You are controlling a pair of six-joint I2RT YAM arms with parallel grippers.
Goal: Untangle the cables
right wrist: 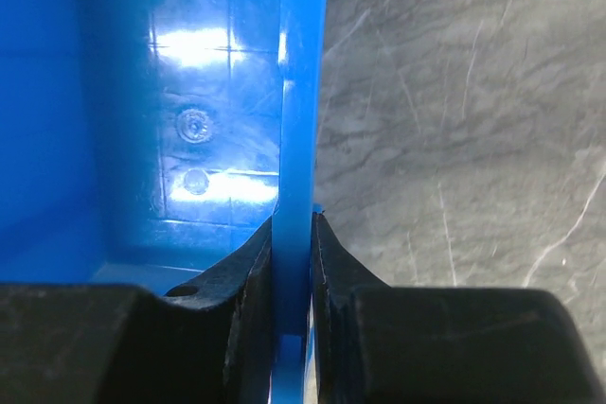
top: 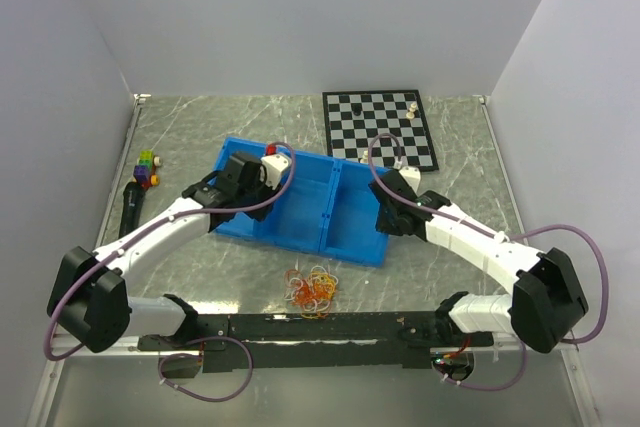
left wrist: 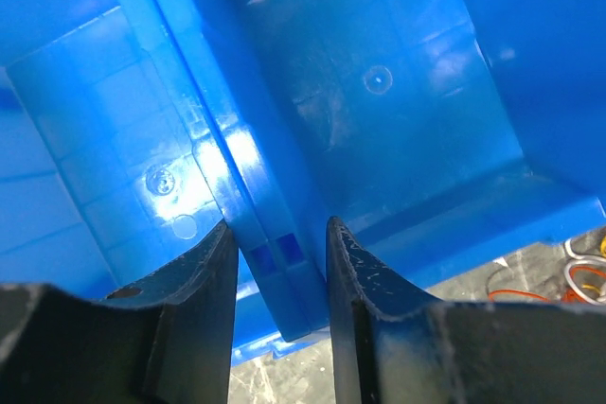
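Right pincer (right wrist: 294,222) pinched shut on the thin right-hand wall of the blue plastic bin (top: 300,219), one finger inside, one outside. Left pincer (left wrist: 279,226) with fingers set apart astride a thicker blue wall near the bin's far left rim; pressing or merely straddling, impossible to tell. Grey marbled tabletop (top: 400,287) beneath everything. Bin at mid-table, divided into three compartments. Black-and-white chessboard (top: 380,132) behind the bin's right end, carrying a few small pieces. Cables (top: 313,288), a small clump of thin orange, yellow, red and white loops, lying on the tabletop just in front of the bin, apart from both pincers.
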